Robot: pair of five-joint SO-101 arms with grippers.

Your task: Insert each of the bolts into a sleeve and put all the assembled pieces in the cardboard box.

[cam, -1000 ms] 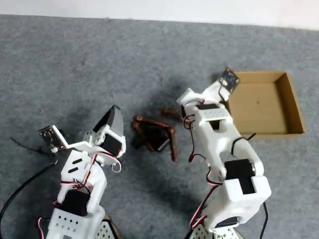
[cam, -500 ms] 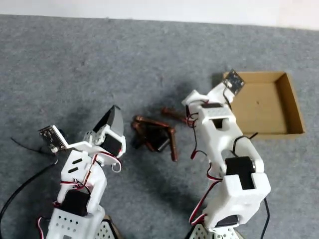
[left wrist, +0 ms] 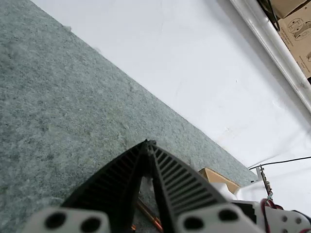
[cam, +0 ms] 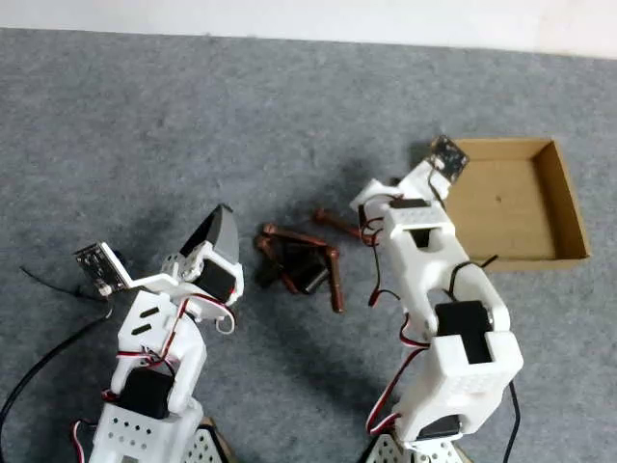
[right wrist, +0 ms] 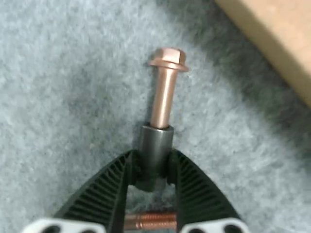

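Setting: robotics workbench. I work on a grey felt mat (cam: 193, 116) over a white tabletop (left wrist: 194, 68); cartons (left wrist: 294, 22) beyond its far edge.

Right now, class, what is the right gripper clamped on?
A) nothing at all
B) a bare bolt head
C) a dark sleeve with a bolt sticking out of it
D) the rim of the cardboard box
C: the right gripper is closed around the dark sleeve, and the copper bolt pokes out of the sleeve's far end.
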